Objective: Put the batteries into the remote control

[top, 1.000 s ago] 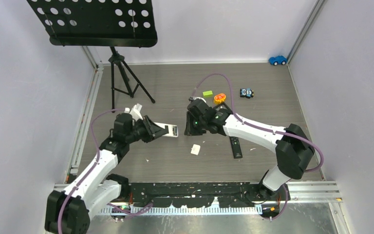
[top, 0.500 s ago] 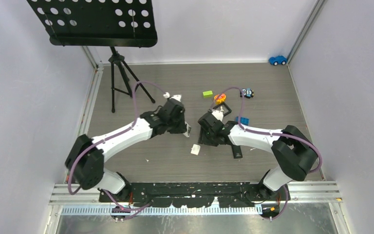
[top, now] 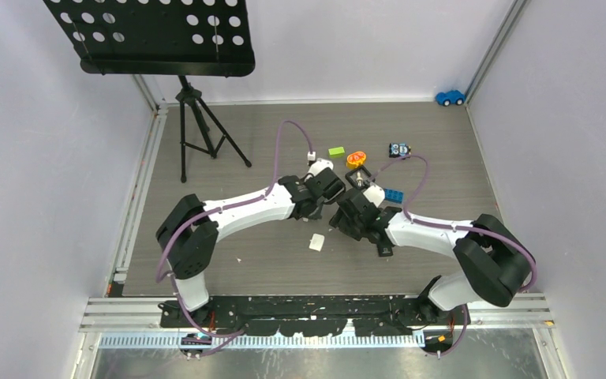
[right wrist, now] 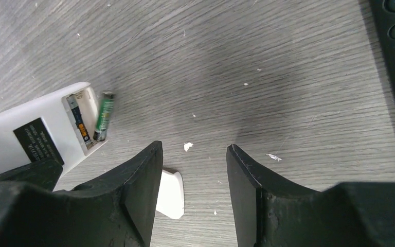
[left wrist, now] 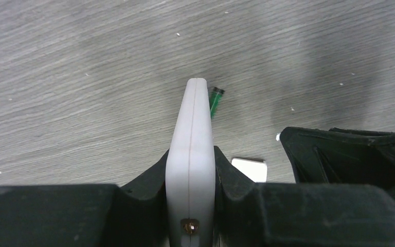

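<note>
My left gripper [left wrist: 190, 154] is shut on the white remote control [left wrist: 191, 128], held edge-on just above the table. The right wrist view shows the remote's [right wrist: 36, 134] back with the battery compartment open. One battery [right wrist: 80, 126] with orange marks lies inside. A green battery [right wrist: 103, 116] leans at the compartment's outer edge; whether it is seated I cannot tell. That green battery [left wrist: 215, 100] shows beside the remote's tip. My right gripper [right wrist: 194, 146] stands open and empty just right of the remote. From above, the left gripper [top: 327, 193] and right gripper [top: 346, 219] nearly touch.
The white battery cover [top: 316, 242] lies on the table below both grippers. A black remote [top: 382, 237] lies right of them. A green block [top: 336, 151], an orange toy [top: 356, 159], a blue block [top: 394, 194] and a music stand's tripod [top: 197, 134] stand further back.
My left arm swung from the left side to the middle, carrying the white remote. My right gripper moved nearer and to the right and opened its jaws.
</note>
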`<control>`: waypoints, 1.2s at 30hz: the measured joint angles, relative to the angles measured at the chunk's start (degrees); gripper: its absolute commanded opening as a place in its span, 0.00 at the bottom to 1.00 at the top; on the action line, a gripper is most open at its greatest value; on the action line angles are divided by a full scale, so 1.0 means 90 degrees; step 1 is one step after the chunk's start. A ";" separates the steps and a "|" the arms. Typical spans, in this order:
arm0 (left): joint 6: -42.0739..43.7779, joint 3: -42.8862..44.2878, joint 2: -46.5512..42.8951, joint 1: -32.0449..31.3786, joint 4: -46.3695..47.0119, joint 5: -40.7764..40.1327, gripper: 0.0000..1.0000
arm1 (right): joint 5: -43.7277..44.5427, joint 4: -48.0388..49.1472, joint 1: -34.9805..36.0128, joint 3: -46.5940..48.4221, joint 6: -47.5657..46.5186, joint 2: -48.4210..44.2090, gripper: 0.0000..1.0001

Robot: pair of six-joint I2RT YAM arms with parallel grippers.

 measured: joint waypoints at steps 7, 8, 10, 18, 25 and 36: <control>0.0321 0.0741 0.0483 -0.0420 -0.0525 -0.0911 0.00 | 0.0034 0.0682 -0.0100 -0.0542 0.0811 -0.0124 0.49; 0.0359 0.0891 0.0595 -0.0515 -0.0597 -0.1049 0.00 | 0.0061 0.0750 -0.0109 -0.0629 0.0925 -0.0177 0.49; 0.0393 0.1064 0.0755 -0.0644 -0.0680 -0.1251 0.00 | 0.0117 0.0811 -0.0129 -0.0775 0.1081 -0.0308 0.49; 0.0408 0.0733 0.0491 -0.0488 -0.0656 -0.1382 0.00 | 0.0248 0.0117 -0.0168 -0.0488 0.0826 -0.0296 0.50; 0.0367 -0.0393 -0.1001 0.0384 -0.0272 -0.0646 0.00 | 0.0639 -0.0670 -0.0170 0.0449 -0.0041 0.0478 0.48; 0.0308 -0.1933 -0.2807 0.1345 0.0600 0.0746 0.00 | 0.1124 -0.1617 -0.0160 0.1474 -0.0964 0.1370 0.09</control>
